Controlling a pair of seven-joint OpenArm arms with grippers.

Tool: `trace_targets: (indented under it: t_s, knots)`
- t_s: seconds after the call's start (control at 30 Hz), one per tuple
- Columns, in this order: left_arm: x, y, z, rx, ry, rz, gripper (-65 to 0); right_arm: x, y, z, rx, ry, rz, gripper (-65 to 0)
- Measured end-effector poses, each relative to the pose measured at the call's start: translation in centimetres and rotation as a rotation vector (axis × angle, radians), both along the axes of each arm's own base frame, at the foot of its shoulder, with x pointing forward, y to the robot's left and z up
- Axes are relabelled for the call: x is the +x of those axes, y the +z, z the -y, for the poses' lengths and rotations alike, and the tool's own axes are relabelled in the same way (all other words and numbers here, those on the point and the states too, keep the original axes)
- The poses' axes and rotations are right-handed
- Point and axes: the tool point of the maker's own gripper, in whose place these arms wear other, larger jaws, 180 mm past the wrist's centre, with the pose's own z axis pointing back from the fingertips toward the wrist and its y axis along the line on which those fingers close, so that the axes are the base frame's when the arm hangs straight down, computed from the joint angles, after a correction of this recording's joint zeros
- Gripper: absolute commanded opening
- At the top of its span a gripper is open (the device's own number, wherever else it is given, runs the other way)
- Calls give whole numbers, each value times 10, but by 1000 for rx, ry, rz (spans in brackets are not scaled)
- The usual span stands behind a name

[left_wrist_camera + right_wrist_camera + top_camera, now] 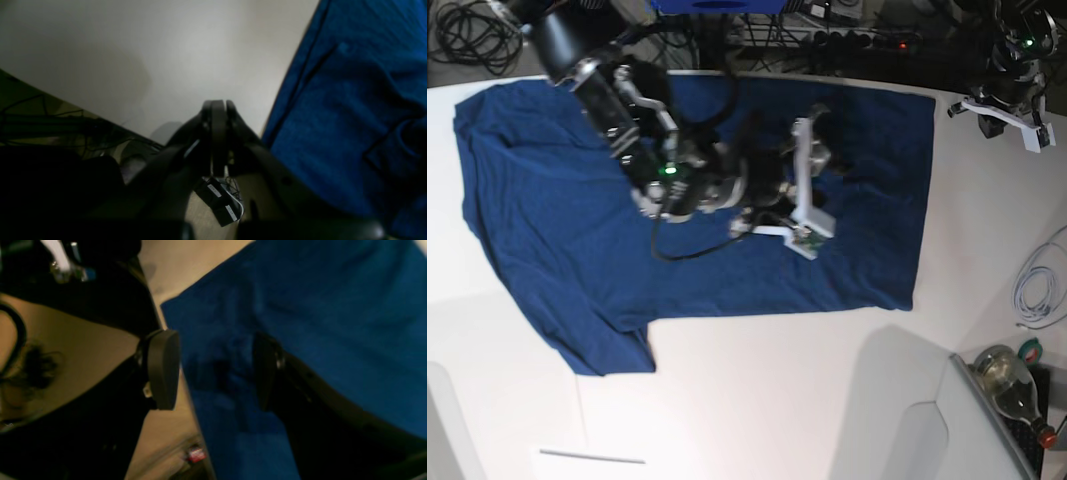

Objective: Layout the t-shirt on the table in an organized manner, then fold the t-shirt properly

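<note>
The dark navy t-shirt (727, 250) lies spread across the white table (757, 400), with one sleeve reaching toward the front left. My right arm stretches over the shirt's middle. In the right wrist view my right gripper (213, 371) stands open, its fingers (163, 370) apart over rumpled cloth (300, 306) near the shirt's edge, gripping nothing. In the left wrist view my left gripper (218, 111) is shut and empty above bare table (150, 50), with the shirt's edge (333, 116) just to its right. The left arm (1019, 55) sits at the far right corner.
Cables and power strips (867, 40) run behind the table's far edge. At the right edge lie a coiled white cable (1032, 290) and a glass bottle (1007, 375). Past the table edge, the floor shows cables (50, 120).
</note>
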Motion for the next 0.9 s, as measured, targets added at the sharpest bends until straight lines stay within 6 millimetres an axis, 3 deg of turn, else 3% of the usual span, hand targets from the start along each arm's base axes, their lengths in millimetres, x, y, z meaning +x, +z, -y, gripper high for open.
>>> trace_targets:
  t_s: [0.1, 0.13, 0.23, 0.3, 0.37, 0.53, 0.73, 0.9]
  knots:
    - [-16, -1, -6, 11, -3, -32, -650, -6, -29, 32, -138, -57, -46, -324]
    - [-23, 0, -14, 24, 13, -44, -650, -16, -32, 29, -147, -31, -49, -324]
    - [-45, 14, -51, 89, 118, -23, -650, -40, -26, -8, -79, 49, -51, -324]
    - [-59, 26, -76, 137, 182, -14, -650, -37, -33, -22, -91, 41, -53, -324]
    - [-72, 32, -90, 156, 216, -14, -650, -27, -50, -19, -161, 26, -37, -323]
    - [-79, 34, -88, 146, 187, -6, -650, -31, -72, -30, -173, 19, -86, -321]
    - [-94, 33, -90, 150, 210, -30, -650, -27, -75, -37, -171, 11, -89, -323]
    - [-91, 33, -89, 148, 202, -24, -650, -36, -80, -54, -164, 17, -130, -348]
